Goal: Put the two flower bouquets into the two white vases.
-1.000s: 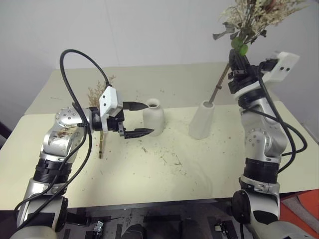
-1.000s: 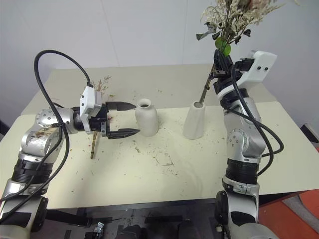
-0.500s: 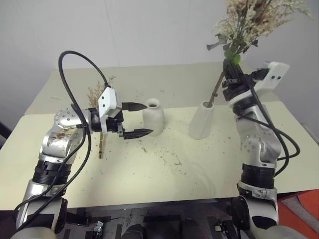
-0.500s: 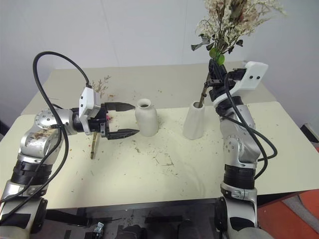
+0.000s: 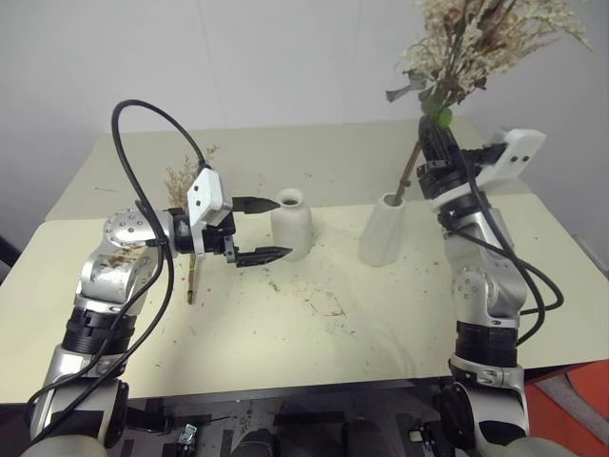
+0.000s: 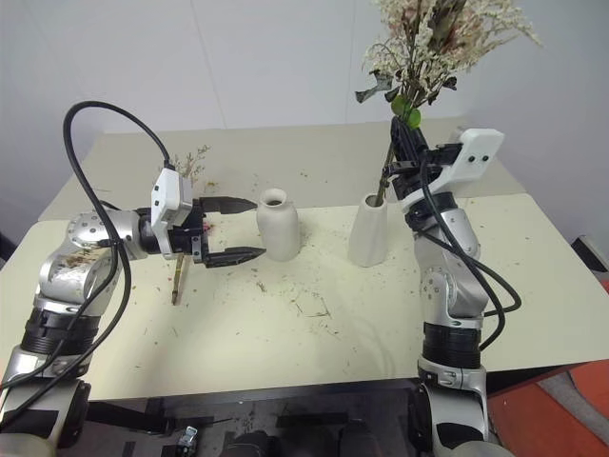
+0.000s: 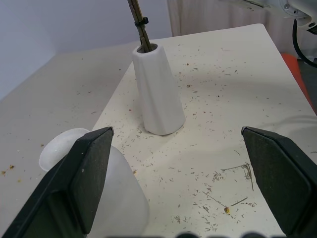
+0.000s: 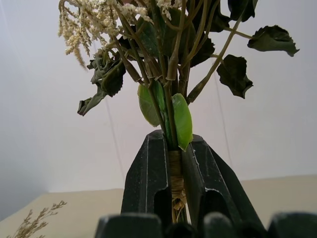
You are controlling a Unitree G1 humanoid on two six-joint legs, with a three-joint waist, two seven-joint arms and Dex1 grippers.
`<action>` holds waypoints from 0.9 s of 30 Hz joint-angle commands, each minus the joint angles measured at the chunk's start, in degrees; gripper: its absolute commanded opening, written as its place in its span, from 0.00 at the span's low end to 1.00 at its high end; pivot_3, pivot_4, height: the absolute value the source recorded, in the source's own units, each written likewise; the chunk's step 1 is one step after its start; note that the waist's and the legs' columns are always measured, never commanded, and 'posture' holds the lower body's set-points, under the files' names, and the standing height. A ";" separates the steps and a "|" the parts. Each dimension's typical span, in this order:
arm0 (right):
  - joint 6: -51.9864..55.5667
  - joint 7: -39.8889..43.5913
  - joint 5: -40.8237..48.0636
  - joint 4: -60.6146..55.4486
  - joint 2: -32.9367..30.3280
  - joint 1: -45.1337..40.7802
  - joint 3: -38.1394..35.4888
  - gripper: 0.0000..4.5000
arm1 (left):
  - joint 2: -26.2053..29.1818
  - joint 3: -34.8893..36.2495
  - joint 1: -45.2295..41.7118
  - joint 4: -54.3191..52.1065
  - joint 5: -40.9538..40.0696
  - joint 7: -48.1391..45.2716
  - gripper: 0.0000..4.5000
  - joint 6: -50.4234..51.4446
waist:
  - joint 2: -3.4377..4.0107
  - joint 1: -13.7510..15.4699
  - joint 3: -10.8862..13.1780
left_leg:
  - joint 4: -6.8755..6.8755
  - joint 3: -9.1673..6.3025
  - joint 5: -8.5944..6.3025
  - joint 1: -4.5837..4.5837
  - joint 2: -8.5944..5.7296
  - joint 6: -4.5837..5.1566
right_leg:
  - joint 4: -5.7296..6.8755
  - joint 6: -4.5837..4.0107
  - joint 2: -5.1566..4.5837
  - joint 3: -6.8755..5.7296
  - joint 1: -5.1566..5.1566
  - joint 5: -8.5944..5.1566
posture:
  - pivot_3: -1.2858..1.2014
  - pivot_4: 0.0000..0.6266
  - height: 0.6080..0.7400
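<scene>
Beside cone vase, bottle vase stands a short way toward robot's left, both on table. No readable writing or labels. Full bouquet upright above cone vase, stems in its mouth, right gripper clamped on stems below green leaves. Left gripper, jaws wide apart, empty, level just beside bottle vase. Slim bunch lies on table left of bottle vase, partly hidden behind left gripper. Dried litter scattered around cone vase.

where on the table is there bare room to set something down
The table's near half, in front of both vases, holds just fine debris. Crowded: the left tool beside the bottle vase, with the dried bunch behind it, and the cone vase.
</scene>
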 commanded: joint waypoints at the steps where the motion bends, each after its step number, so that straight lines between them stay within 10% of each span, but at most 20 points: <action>1: -1.00 1.23 -0.37 -2.88 -0.49 -0.87 1.60 0.04 | 0.73 1.53 -0.14 -2.05 -0.54 0.26 1.00 -0.30 | 0.00 -0.01 0.00 | 0.00 0.00 0.00 0.00 0.00 0.00 | 0.00 0.00 0.00 0.00 0.00 0.00 | 0.52 0.24 1.00; 27: -7.14 0.67 -5.51 2.04 -4.62 -4.08 -0.18 0.04 | 0.61 1.39 0.57 -2.01 -0.24 0.33 1.00 -0.72 | 0.00 0.19 0.00 | -0.02 0.01 0.00 -0.02 -0.01 0.00 | -0.03 0.00 -0.01 0.00 -0.01 0.00 | 0.52 0.24 1.00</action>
